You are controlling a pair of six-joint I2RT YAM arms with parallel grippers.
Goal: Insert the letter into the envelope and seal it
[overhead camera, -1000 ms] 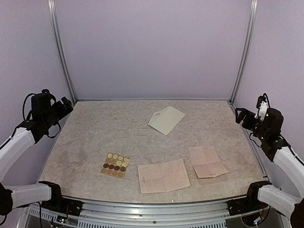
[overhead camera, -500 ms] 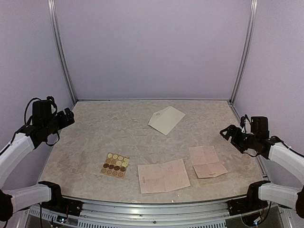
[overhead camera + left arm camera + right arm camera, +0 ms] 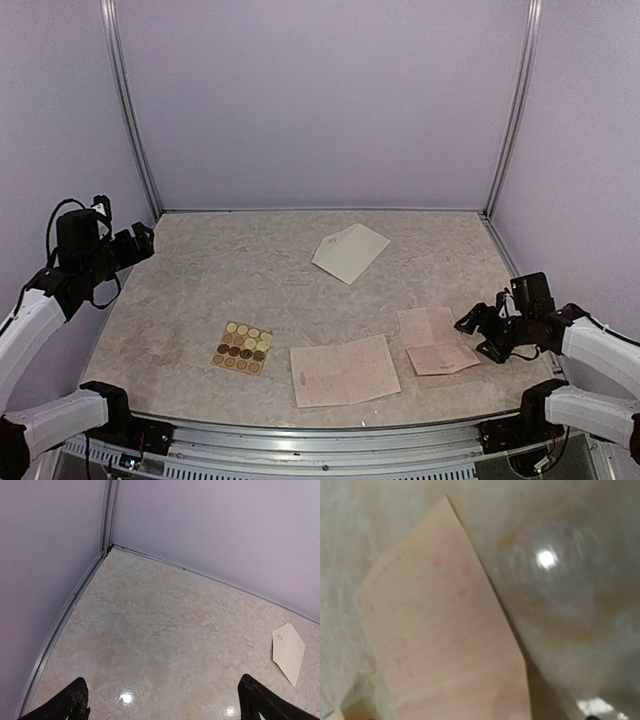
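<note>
Right gripper (image 3: 474, 337) lowered from right edge toward front right corner since earlier frame. Now spread open, nothing held, just beside folded pink sheet (image 3: 436, 342). Left gripper (image 3: 138, 241) held wide open, empty, above left edge. Envelope (image 3: 350, 252) laid flat near far edge, centre-right, well apart from both. Judged light, thin, floppy, likely slippery on glossy tabletop (image 3: 200, 280); hold best taken at flap or free edge.

No legible text; handwriting on sheets (image 3: 345, 371) unreadable
</note>
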